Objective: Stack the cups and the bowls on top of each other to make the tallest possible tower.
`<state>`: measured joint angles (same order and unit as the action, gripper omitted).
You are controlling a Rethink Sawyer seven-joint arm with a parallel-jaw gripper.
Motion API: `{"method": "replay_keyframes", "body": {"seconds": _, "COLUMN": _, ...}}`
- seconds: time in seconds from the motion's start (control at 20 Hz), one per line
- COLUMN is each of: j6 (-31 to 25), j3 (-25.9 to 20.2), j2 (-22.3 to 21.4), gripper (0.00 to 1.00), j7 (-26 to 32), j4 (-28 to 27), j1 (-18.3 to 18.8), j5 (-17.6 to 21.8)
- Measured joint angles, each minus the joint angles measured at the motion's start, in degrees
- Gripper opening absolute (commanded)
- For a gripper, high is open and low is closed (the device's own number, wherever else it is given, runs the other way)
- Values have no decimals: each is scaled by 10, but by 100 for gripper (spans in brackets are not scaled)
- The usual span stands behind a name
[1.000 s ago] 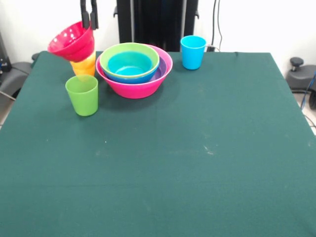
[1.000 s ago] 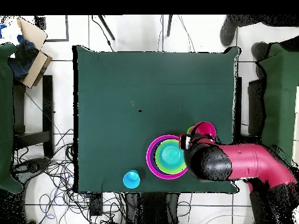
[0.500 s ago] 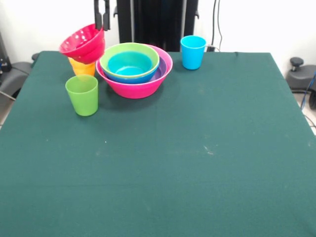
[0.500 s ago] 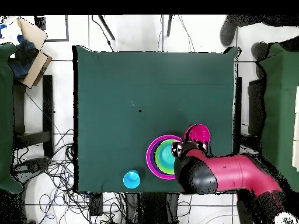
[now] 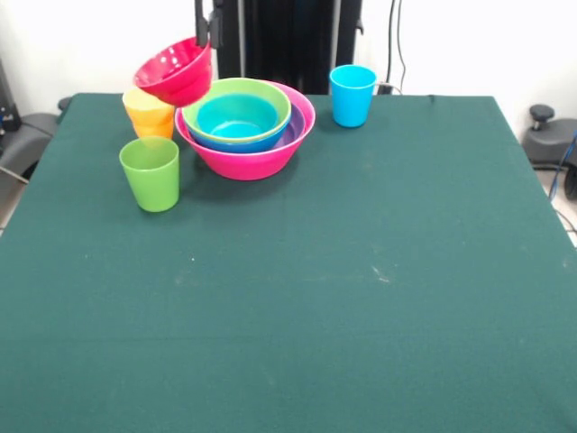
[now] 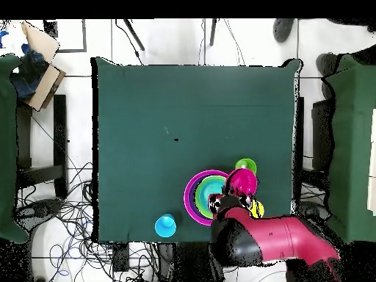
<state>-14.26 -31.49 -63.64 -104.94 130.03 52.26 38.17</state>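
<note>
My gripper [image 5: 208, 25] comes down at the top edge and is shut on the rim of the small red-pink bowl [image 5: 176, 72], holding it tilted in the air. The bowl hangs between the yellow-orange cup [image 5: 149, 112] and the tower [image 5: 245, 126]. The tower is the large pink bowl with purple, blue, light green and light blue bowls nested inside. The green cup [image 5: 150, 173] stands in front of the yellow-orange cup. The blue cup [image 5: 352, 95] stands right of the tower. Overhead, the red-pink bowl [image 6: 240, 181] overlaps the tower's edge [image 6: 192, 197], and the arm [image 6: 272, 239] hides the gripper.
The green table cloth [image 5: 361, 298] stretches wide in front of the objects. Overhead, the yellow-orange cup [image 6: 256, 209] and the blue cup [image 6: 165, 225] stand close to the table edge by the robot base.
My gripper has carried the red-pink bowl rightward in the front view, off the yellow-orange cup and toward the tower. More of the cup now shows.
</note>
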Motion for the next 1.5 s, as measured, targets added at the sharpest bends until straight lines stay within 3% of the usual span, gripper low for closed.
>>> {"method": "replay_keyframes", "body": {"seconds": 0.35, "j6": 30, "j3": 42, "j2": -6, "gripper": 0, "j7": 0, "j4": 25, "j1": -14, "j5": 25}}
{"method": "replay_keyframes", "body": {"seconds": 0.6, "j6": 71, "j3": 116, "j2": 1, "gripper": 0, "j7": 0, "j4": 27, "j1": -77, "j5": 55}}
{"method": "replay_keyframes", "body": {"seconds": 1.05, "j6": 102, "j3": 185, "j2": 8, "gripper": 0, "j7": 0, "j4": 28, "j1": -147, "j5": 57}}
{"method": "replay_keyframes", "body": {"seconds": 1.1, "j6": 102, "j3": 197, "j2": 7, "gripper": 100, "j7": 0, "j4": 28, "j1": -157, "j5": 57}}
{"method": "replay_keyframes", "body": {"seconds": 1.5, "j6": 103, "j3": 205, "j2": 5, "gripper": 100, "j7": 0, "j4": 29, "j1": -153, "j5": 52}}
